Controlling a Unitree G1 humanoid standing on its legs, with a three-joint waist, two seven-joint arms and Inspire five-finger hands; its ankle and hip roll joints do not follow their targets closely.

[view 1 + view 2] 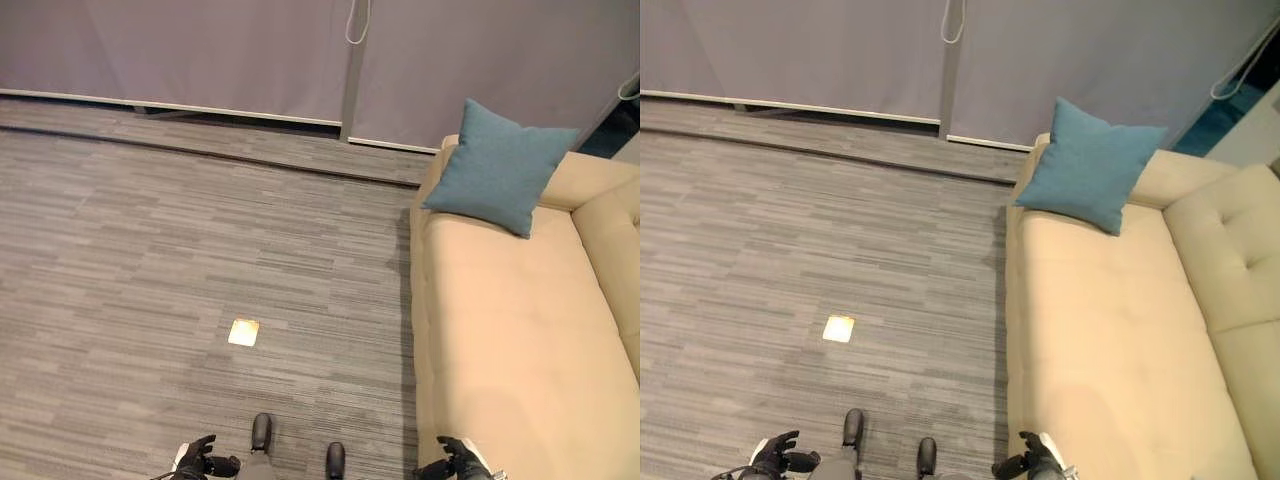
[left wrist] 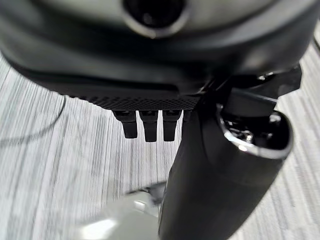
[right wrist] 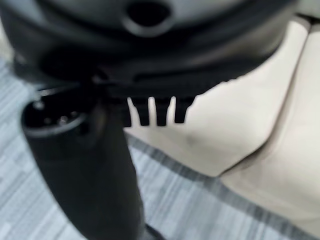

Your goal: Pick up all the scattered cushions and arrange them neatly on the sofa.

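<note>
Fingers (image 2: 145,125) straight on both empty hands, low; left hand (image 1: 197,459), right hand (image 1: 462,462)

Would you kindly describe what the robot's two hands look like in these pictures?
Both are dark, nearly black. The left hand shows a little white at its wrist edge, as does the right hand. Up close, short squared black fingers sit in a row beside a thick, rounded, glossy black thumb.

Head stereo pair looks steeply down, sharing sofa (image 1: 520,330); wrist cameras close behind hands, probably facing floor.
</note>
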